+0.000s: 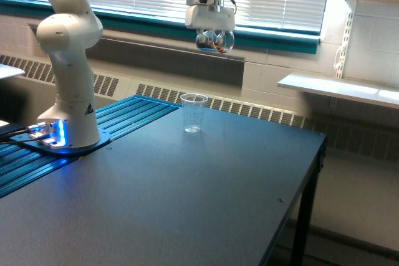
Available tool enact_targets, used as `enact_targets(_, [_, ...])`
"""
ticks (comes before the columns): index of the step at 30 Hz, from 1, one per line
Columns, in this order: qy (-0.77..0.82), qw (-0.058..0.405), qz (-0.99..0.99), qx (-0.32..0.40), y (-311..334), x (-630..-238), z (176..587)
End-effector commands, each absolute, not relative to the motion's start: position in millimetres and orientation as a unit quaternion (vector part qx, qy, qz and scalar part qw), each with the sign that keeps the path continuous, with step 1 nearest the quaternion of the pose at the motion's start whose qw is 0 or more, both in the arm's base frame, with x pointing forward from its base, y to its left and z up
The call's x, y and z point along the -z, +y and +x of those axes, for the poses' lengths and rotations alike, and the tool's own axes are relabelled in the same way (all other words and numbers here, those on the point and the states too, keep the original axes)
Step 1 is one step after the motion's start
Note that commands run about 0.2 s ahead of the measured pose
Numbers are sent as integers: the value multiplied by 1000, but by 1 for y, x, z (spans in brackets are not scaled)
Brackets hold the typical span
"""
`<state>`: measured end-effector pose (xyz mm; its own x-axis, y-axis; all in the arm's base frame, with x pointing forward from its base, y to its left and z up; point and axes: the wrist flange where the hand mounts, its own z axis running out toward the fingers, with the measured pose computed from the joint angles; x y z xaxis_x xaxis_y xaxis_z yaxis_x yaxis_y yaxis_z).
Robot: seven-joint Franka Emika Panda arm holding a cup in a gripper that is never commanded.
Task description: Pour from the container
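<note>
One tool (214, 34) clamped on glass container (215, 42) of nuts, high above counter (187, 197); plastic cup (194, 113) sits below, slightly toward exterior view's left.

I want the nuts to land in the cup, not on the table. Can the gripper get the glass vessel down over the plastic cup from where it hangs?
Probably yes. The gripper holds the vessel high above the plastic cup, with nothing between them.
</note>
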<state>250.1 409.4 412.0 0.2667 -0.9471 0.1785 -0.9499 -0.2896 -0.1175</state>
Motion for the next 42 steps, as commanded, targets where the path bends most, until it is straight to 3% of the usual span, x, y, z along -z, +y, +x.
enact_targets(1, [-624, 1, 774, -103, 411, -415, 254])
enact_targets(42, [-711, -6, 697, -91, 421, -413, 265])
